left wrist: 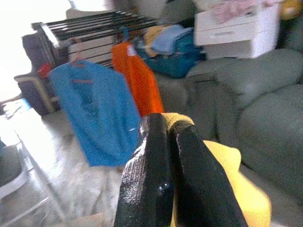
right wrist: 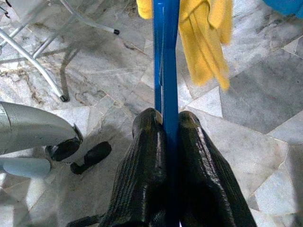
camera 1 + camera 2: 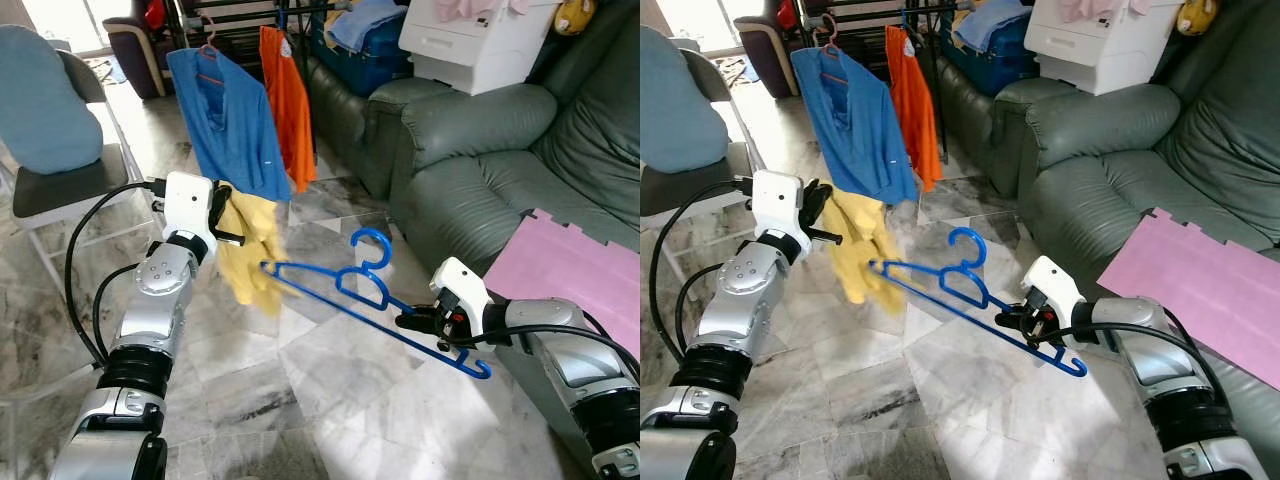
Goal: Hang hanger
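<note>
Yellow garment (image 3: 248, 252): clamped in the left pincer (image 3: 222, 215), fingers closed on its upper edge, cloth hanging free above the marble floor (image 3: 300, 400). Blue shirt (image 3: 232, 125) and orange shirt (image 3: 289, 105): hung on the drying rack (image 1: 90, 21) behind. Blue hanger (image 3: 370, 300): gripped by one end in the right pincer (image 3: 425, 320), fingers shut on its bar, hook up, far end touching the yellow cloth. Risk, judged: a hold so near the tip may let the hanger swivel or slip; the cloth could snag. Room: open floor in the middle; grey chair (image 3: 60, 185) left, green sofa (image 3: 480, 150) close right
</note>
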Robot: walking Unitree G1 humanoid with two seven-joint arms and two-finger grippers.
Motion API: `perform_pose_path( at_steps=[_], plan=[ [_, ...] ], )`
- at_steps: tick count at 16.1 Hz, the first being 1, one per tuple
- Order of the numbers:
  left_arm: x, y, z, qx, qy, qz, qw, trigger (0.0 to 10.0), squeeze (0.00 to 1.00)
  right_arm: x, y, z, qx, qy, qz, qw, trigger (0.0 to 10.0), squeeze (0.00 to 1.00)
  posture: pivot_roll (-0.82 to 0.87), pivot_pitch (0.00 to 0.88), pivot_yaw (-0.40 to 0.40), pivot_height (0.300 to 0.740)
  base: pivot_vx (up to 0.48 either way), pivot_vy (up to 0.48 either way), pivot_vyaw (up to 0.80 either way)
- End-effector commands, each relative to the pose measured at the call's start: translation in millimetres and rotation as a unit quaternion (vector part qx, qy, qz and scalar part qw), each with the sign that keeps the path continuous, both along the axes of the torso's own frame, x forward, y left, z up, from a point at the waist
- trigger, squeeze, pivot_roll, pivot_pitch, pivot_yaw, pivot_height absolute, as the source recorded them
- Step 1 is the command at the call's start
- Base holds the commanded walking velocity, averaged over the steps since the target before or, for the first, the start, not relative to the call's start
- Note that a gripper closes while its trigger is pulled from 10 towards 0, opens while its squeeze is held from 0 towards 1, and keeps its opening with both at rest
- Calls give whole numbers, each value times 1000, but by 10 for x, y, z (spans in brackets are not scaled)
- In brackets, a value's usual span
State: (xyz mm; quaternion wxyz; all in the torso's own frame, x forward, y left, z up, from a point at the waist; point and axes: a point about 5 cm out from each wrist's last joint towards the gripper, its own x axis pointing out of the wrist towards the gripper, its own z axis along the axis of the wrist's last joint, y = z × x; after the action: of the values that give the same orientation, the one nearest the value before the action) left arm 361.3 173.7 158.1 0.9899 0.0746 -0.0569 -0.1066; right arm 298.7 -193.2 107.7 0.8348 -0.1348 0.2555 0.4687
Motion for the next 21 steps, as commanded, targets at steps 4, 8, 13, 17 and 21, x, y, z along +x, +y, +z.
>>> perform_pose_path(
  at_steps=[4, 8, 13, 17, 21],
  plan=[
    [-3, -37, 140, 42, -44, -54, 997, 10000, 0, 140, 23, 74, -26, -50, -18, 998, 10000, 0, -75, 0, 35, 740, 0, 0, 0],
    [-11, -18, 192, 107, -71, -77, 989, 10000, 0, 155, 78, 131, -11, -67, -2, 998, 10000, 0, -74, 0, 33, 740, 0, 0, 0],
    [29, 53, 113, 170, -68, -34, 983, 10000, 0, 18, 124, 194, 16, -35, 73, 997, 10000, 0, -79, 0, 39, 740, 0, 0, 0],
    [68, 94, 37, 191, -53, -4, 980, 10000, 0, 67, 18, 267, -3, -45, 72, 996, 10000, 0, -85, 0, 40, 740, 0, 0, 0],
    [79, 131, 0, 192, -39, 1, 981, 10000, 0, 134, -77, 254, -48, -68, 54, 995, 10000, 0, -87, 0, 38, 740, 0, 0, 0]
  ],
)
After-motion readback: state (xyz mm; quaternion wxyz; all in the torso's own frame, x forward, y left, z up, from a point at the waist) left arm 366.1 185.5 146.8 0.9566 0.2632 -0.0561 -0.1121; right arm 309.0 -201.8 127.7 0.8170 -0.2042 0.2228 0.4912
